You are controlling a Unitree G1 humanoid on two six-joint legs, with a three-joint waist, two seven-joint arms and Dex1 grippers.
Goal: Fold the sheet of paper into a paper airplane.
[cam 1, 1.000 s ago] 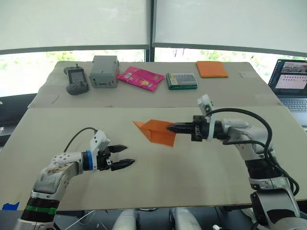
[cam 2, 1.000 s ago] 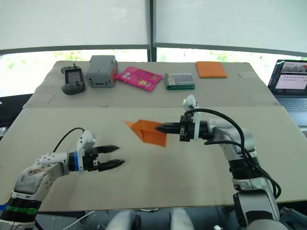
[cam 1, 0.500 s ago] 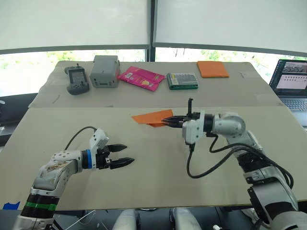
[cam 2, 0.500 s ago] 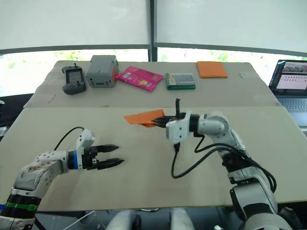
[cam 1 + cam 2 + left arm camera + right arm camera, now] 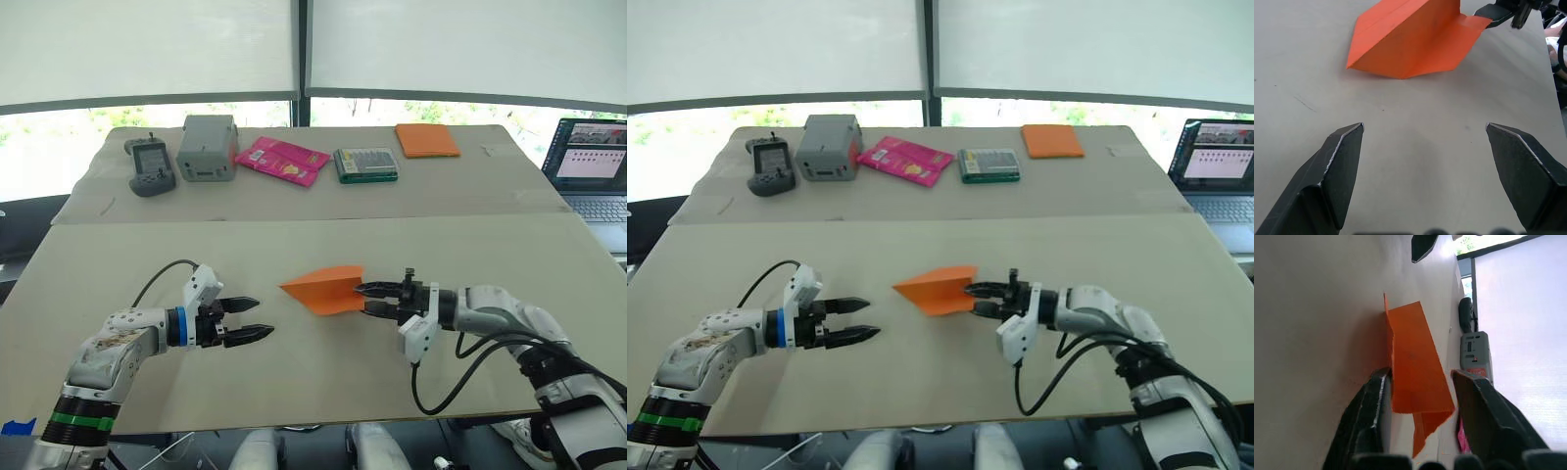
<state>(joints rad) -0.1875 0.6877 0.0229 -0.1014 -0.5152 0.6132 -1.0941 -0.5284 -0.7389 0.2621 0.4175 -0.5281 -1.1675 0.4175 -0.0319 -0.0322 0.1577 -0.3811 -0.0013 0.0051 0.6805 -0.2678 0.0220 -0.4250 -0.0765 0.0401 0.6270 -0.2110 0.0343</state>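
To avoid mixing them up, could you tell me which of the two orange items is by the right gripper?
The folded paper airplane mid-table, at the right gripper; the flat orange pad lies far off.

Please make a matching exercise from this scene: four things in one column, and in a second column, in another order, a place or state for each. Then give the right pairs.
Things:
1. paper airplane
2. left hand
3. orange pad
4. laptop

Places or states:
A. open, holding nothing, above the near table
B. at the far table's right end
C. off the tables' right edge, screen lit
D. mid near table, the right hand at its wide end

Pairs: 1-D, 2-A, 3-B, 4-C
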